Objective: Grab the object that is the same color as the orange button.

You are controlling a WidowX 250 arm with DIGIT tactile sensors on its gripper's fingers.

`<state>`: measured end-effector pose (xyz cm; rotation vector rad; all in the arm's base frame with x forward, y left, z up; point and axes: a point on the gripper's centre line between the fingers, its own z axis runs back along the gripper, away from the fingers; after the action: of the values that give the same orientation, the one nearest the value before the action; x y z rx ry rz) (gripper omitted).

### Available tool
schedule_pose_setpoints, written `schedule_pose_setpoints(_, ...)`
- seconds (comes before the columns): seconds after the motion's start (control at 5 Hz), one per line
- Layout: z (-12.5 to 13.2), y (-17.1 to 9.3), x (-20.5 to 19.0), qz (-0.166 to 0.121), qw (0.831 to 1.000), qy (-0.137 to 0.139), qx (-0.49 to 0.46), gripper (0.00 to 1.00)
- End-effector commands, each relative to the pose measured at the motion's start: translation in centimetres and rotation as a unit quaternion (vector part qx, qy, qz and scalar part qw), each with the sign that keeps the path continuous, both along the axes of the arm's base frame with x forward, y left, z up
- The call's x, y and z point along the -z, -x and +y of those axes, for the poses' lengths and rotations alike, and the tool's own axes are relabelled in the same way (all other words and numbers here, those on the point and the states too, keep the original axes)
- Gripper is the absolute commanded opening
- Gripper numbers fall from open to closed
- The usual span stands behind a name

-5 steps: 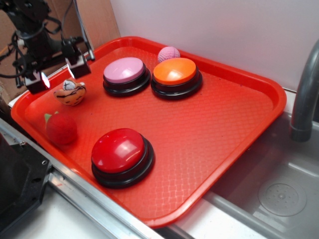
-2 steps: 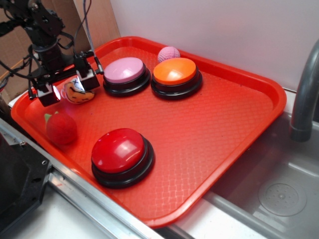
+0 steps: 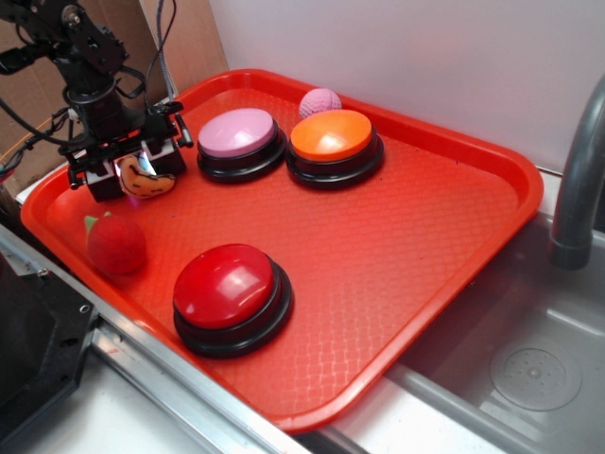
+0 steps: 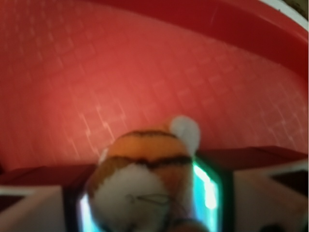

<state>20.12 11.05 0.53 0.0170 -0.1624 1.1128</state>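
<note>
At the far left corner of the red tray (image 3: 444, 227), the gripper (image 3: 139, 172) stands low over the orange plush tiger (image 3: 147, 180), its black arm rising above it toward the upper left. The jaws sit on either side of the toy, one on its left and one on its right, with the tiger's lower edge showing between and below them. From the wrist view the tiger (image 4: 145, 183) fills the gap between the two pads, its striped orange back and white patch close to the lens, and both pads look pressed against its sides; the picture is blurred, so whether the hold is firm cannot be told. The toy appears to rest on the tray floor.

Just right of the gripper stands the pink button (image 3: 239, 142), and beside that the orange button (image 3: 335, 146), the two nearly touching. Behind the orange button, against the tray's back rim, lies the pink dimpled ball (image 3: 320, 101). Near the front left rim sits the red fuzzy ball (image 3: 116, 243), and further right the red button (image 3: 231, 297). Beyond the tray's right edge is a metal sink (image 3: 529, 369) with a grey faucet (image 3: 577, 180).
</note>
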Motion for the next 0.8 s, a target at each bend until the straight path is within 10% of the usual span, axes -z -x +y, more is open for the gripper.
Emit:
schedule_pose_setpoints(0.0,-0.8,-0.3,-7.9,-0.047,0.988,-0.007,0.149,0.00)
schedule_pose_setpoints(0.6,-9.9,1.4,-15.3,-0.041,0.918,0.014,0.394,0.00)
